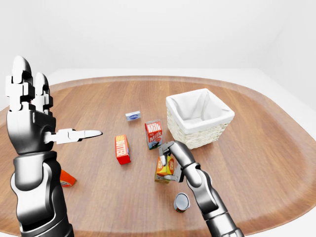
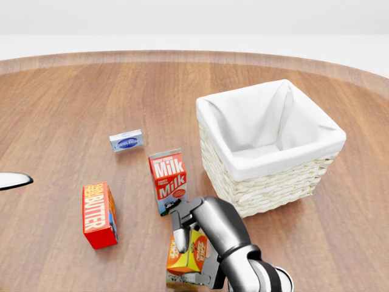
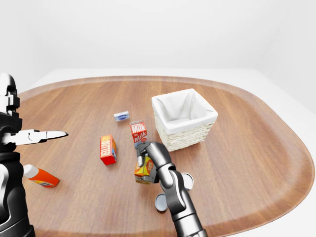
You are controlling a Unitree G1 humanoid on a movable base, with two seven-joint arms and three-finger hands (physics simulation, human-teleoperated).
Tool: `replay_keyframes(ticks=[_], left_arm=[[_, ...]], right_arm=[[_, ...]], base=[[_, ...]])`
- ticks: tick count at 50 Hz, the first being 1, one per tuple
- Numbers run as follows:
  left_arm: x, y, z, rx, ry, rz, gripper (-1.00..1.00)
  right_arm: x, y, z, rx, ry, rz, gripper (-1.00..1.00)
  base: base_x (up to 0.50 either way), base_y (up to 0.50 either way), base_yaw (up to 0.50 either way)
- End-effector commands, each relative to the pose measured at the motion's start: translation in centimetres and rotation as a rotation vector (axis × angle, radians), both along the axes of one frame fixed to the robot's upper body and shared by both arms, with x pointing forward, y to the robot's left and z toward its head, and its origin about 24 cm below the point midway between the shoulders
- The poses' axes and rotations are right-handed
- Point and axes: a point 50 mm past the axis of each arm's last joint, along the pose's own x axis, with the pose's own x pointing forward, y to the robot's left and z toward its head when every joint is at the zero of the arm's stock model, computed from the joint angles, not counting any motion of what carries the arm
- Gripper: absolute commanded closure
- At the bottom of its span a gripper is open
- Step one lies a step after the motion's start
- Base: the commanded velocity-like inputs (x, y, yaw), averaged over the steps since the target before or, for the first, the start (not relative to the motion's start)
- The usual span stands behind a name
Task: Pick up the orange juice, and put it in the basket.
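Fingers of the right hand wrap round the orange juice carton, clamped on its upper part, with the carton upright at the bottom middle of the head view. Whether its base rests on the table or hangs just above it cannot be told. The milk carton stands upright just above the hand in that view, near but apart from it. The basket, wicker with a white cloth lining, sits to the upper right of the juice, near the milk. The red butter box stands to the left of the juice, and a small blue-and-white packet lies further up the table. A round tin rests just beside the right forearm in the left-eye view. The left hand is raised at the left of that view, fingers held together and thumb pointing sideways, holding nothing. An orange bottle with a white cap lies on its side at the table's left edge in the right-eye view.
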Motion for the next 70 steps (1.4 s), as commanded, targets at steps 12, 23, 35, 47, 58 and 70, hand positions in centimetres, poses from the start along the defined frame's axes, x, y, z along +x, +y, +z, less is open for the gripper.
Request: replay_keyframes(ticks=[12,23,35,47,58,70], left_arm=[[0.0,0.0,0.0,0.0,-0.002,0.0,-1.0],[0.0,0.0,0.0,0.0,-0.002,0.0,-1.0],[0.0,0.0,0.0,0.0,-0.002,0.0,-1.0],[0.0,0.0,0.0,0.0,-0.002,0.0,-1.0],[0.0,0.0,0.0,0.0,-0.002,0.0,-1.0],[0.0,0.0,0.0,0.0,-0.002,0.0,-1.0]], right_arm=[[0.9,0.0,4.5,0.018,-0.108,0.01,1.0],[1.6,-0.2,7.0,0.079,-0.122,-0.008,1.0],[2.2,-0.1,10.5,0.11,-0.233,0.033,1.0],[3.0,0.0,15.0,0.152,-0.371,0.077,1.0],[3.9,-0.1,17.8,0.15,-0.45,0.093,1.0],[4.6,-0.5,20.7,0.176,-0.537,0.085,1.0]], base=[[0.0,0.0,0.0],[0.0,0.0,0.0],[0.0,0.0,0.0],[0.0,0.0,0.0],[0.0,0.0,0.0],[0.0,0.0,0.0]])
